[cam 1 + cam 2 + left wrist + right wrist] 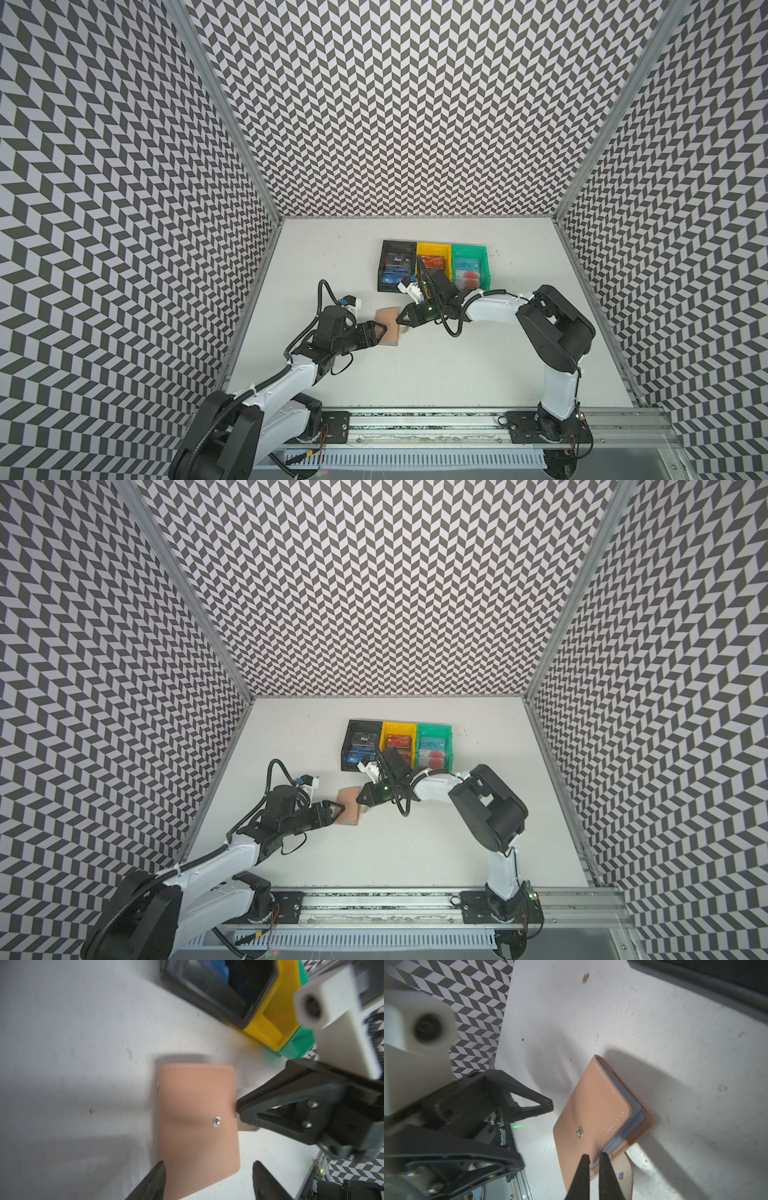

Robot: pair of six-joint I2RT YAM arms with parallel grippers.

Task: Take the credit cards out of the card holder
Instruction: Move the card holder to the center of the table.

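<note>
The card holder (591, 1109), likely light and soft-covered, lies on the bench (675, 1043). The left pincer (209, 1163), partly open and empty, straddles its corner. The right pincer (594, 1155), almost closed, meets its thin cover edge, probably the best hold; I cannot tell if it grips.

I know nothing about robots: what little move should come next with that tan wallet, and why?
Probably the right claw should pinch the top cover of the tan leather-like bifold wallet and lift it open. Its tips straddle that cover's edge, the snap tab lies unfastened, and the pale blue plastic sleeves are covered, so nothing inside can be reached yet.
</note>
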